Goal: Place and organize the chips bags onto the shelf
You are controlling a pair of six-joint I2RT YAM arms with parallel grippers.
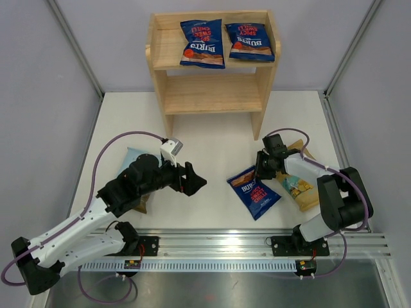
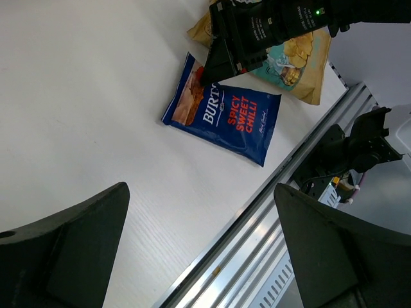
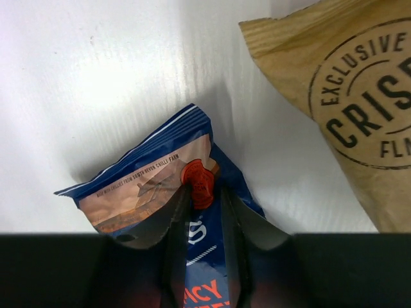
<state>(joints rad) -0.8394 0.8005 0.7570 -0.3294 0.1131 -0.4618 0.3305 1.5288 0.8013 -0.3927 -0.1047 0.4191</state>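
Two dark blue chips bags (image 1: 203,43) (image 1: 251,41) lie side by side on the top tier of the wooden shelf (image 1: 212,96). A third dark blue bag (image 1: 255,192) (image 2: 225,119) (image 3: 144,183) lies on the table at the front right. My right gripper (image 1: 258,173) (image 3: 205,192) pinches a fold at its upper end, the jaws close together. A tan-yellow bag (image 1: 300,187) (image 3: 340,96) lies just to the right, partly under the right arm. A pale blue bag (image 1: 133,157) peeks out from under the left arm. My left gripper (image 1: 196,181) (image 2: 200,189) hovers open above the table, holding nothing.
The lower shelf tier (image 1: 215,95) holds nothing. An aluminium rail (image 1: 218,244) (image 2: 257,218) runs along the table's near edge. Grey walls close in the left, right and back. A purple cable (image 1: 122,138) loops over the left arm.
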